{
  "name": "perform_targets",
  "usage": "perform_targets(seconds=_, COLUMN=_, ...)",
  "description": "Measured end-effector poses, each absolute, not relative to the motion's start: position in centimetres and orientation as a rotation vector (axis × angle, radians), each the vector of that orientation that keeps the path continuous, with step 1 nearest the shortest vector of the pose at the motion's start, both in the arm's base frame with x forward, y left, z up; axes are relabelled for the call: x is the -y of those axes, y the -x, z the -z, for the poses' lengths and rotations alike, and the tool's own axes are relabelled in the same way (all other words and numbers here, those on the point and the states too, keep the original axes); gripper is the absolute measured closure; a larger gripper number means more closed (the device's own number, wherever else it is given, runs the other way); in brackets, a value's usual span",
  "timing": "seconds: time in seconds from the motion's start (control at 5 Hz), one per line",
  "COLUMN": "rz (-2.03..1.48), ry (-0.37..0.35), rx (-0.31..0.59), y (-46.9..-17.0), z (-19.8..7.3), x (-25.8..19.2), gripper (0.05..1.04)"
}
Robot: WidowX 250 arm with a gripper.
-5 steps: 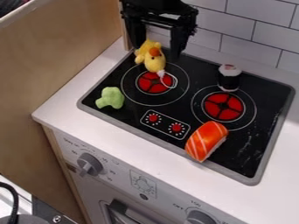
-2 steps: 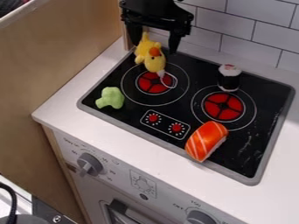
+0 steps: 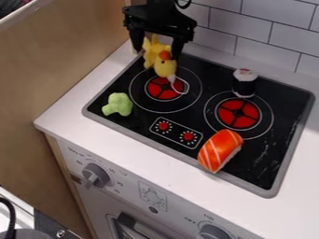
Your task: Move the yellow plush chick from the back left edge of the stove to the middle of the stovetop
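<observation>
— In the camera view, where does your tool (image 3: 154, 52) stand?
— At the top, over the rear of the black hob (image 3: 261, 168). Its fingers are well apart, on either side of your yellow plush bird (image 3: 164, 66), and grip nothing. You can't tell whether one brushes it.
— And the bird?
— On the upper-left burner, beside a thin pale loop (image 3: 183, 87). You have a green toy (image 3: 118, 104) to its lower left, a black-and-white roll (image 3: 244, 83) by the right burner, and a striped orange piece (image 3: 220, 149) below that burner.
— Any writing?
— Below the white worktop (image 3: 280, 210), your front panel (image 3: 177, 211) carries small print around its grey knobs (image 3: 95, 175), with a framed symbol (image 3: 152, 195) between them.
</observation>
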State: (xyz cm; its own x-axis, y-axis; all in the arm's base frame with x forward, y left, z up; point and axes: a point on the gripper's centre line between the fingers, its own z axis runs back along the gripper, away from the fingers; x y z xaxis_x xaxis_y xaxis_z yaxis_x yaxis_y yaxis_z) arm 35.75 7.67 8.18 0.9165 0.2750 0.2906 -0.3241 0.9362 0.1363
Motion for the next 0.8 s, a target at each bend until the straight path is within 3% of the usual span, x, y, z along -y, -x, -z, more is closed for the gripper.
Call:
perform_targets(seconds=0.4, rz=-0.335, ry=-0.140, rx=0.188, y=-36.1, z=-7.3, x=-8.4, gripper=0.084)
perform_targets(seconds=0.6, rz=-0.366, ry=-0.085, rx=0.149, y=-36.7, z=-6.5, x=-8.7, gripper=0.128)
perform_targets(seconds=0.8, rz=-0.351, ry=0.006, rx=0.121, y=-36.8, z=-6.2, x=-9.1, gripper=0.358)
